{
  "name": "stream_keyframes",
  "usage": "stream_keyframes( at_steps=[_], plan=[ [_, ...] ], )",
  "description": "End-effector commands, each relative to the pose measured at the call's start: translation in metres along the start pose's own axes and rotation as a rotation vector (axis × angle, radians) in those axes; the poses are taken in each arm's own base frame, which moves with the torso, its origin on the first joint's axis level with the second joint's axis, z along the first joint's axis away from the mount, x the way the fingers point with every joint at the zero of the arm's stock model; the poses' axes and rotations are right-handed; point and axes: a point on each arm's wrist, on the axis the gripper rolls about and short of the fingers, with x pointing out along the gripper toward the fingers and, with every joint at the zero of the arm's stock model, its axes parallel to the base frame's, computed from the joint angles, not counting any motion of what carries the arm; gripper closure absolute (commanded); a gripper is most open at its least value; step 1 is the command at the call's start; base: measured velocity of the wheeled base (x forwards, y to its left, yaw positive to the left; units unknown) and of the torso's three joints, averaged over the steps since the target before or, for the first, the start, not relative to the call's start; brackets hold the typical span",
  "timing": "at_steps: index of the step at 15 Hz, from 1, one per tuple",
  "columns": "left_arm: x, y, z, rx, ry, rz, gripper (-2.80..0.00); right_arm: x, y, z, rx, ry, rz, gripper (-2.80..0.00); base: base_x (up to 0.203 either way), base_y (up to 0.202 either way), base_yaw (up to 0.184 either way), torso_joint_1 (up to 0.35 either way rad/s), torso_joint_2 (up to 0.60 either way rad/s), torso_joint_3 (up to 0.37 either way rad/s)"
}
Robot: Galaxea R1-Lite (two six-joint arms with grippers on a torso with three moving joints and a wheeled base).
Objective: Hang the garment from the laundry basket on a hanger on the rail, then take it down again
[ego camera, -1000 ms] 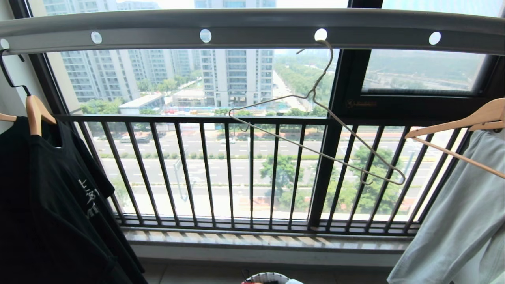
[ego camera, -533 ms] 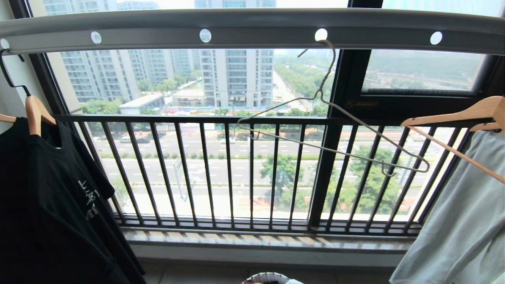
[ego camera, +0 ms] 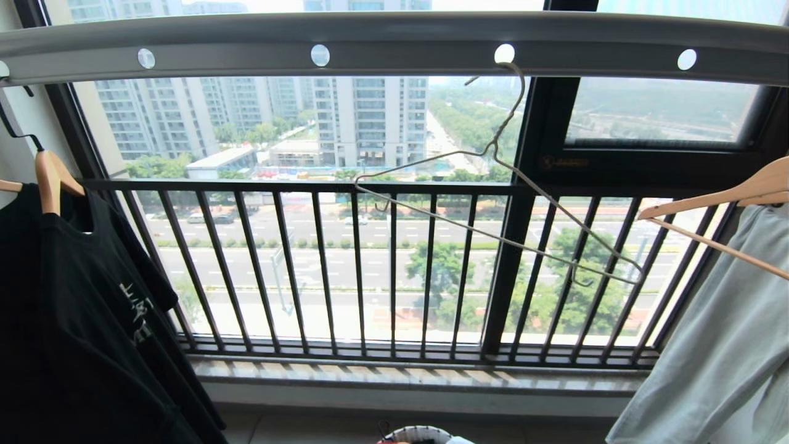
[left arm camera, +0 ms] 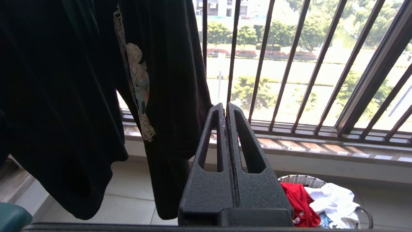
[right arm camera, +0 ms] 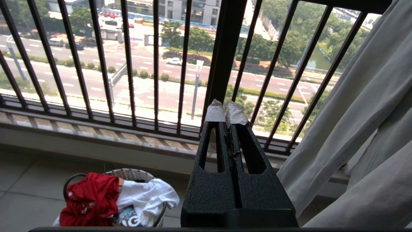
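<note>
The grey rail (ego camera: 394, 43) with round holes runs across the top of the head view. The thin wire hanger (ego camera: 491, 148) hangs empty and tilted from one hole. Down on the floor stands the laundry basket (ego camera: 419, 433), its rim (right arm camera: 128, 174) also in both wrist views. The red garment (right arm camera: 88, 198) lies crumpled in the basket (left arm camera: 297, 179), with its red cloth (left arm camera: 299, 203) partly behind my left gripper. My left gripper (left arm camera: 225, 108) is shut and empty, beside the black shirt. My right gripper (right arm camera: 226, 111), with white-taped tips, is shut and empty. Neither arm is in the head view.
A black printed T-shirt (ego camera: 92, 308) hangs on a wooden hanger at the left. A pale grey-green garment (ego camera: 709, 345) hangs on a wooden hanger at the right. The black window railing (ego camera: 370, 265) and sill stand behind. A white garment (right arm camera: 145, 193) lies in the basket beside the red one.
The wire hanger swings on the rail: its low end rose to the right, then dropped back. The wooden hanger at the right sways slightly. Both arms are still.
</note>
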Motion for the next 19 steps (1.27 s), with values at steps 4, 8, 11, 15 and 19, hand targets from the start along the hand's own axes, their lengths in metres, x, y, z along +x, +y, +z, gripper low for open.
stream_keyframes(
  at_steps=[4, 8, 11, 15, 19],
  plan=[
    [0.0000, 0.0000, 0.0000, 0.000, 0.000, 0.001, 0.00, 0.0002, 0.0000, -0.0005, -0.001, 0.004, 0.002, 0.00, 0.000, 0.000, 0.000, 0.000, 0.00, 0.000],
    [0.0000, 0.0000, 0.0000, 0.000, 0.000, 0.001, 0.00, 0.0002, 0.0001, -0.0004, -0.001, 0.003, 0.000, 0.00, 0.000, 0.000, 0.000, 0.000, 0.00, 0.000],
    [0.0000, 0.0000, 0.0000, 0.000, 0.000, 0.001, 0.00, 0.0002, 0.0001, -0.0004, -0.001, 0.003, 0.000, 0.00, 0.000, 0.000, 0.000, 0.000, 0.00, 0.000],
    [0.0000, 0.0000, 0.0000, 0.000, 0.000, 0.001, 0.00, 0.0002, 0.0001, -0.0005, 0.001, 0.003, 0.001, 0.00, 0.000, 0.000, 0.000, 0.000, 0.00, 0.000],
    [0.0000, 0.0000, 0.0000, 0.000, 0.000, 0.001, 0.00, 0.0002, 0.0001, -0.0004, 0.019, 0.003, 0.000, 0.00, 0.000, 0.000, 0.000, 0.000, 0.00, 0.000]
  ],
)
